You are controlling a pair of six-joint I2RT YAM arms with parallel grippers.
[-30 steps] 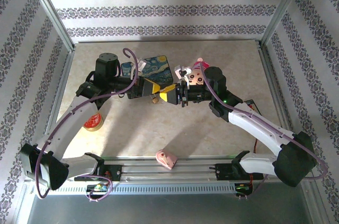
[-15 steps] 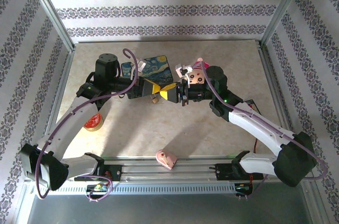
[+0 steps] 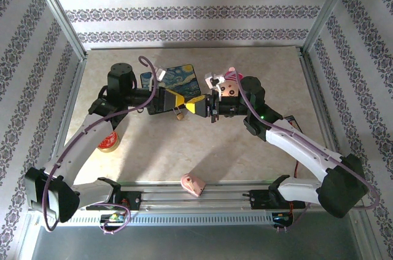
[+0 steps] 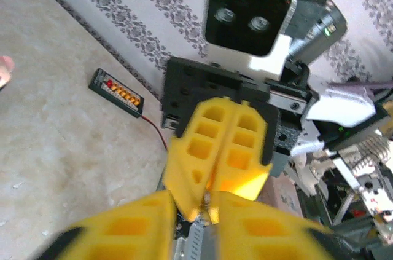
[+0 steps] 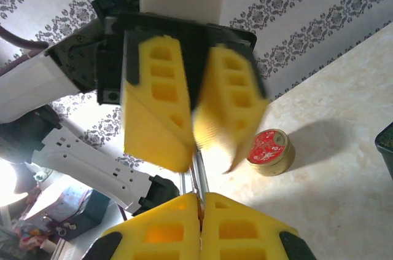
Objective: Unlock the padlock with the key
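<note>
- The padlock is hanging just beneath the left gripper. The gripper's fingers are opening, not clamping its thin silver shackle, though the contact itself is hard to make out. With them opening, the brass body is probably free to swing, so any push is risking knocking the keyhole off line.
- The key is showing as a pale sliver poking out beyond the tips of the right gripper, whose fingers are pressing together on it. So little metal is sitting between the pads that a sideways load is threatening to twist it or squeeze it out.
- Whether the tip is entering the keyhole cannot be told. Turning before it is seating would only be scraping the lock face.
- The two grippers are meeting tip to tip, so pressing closer is risking the yellow fingers colliding before the key is going home.
- Anything slipping would be dropping to the table directly under the hands. A pale key there would be hard to spot against the light surface. The painted box just beyond the left gripper is crowding a retry.
</note>
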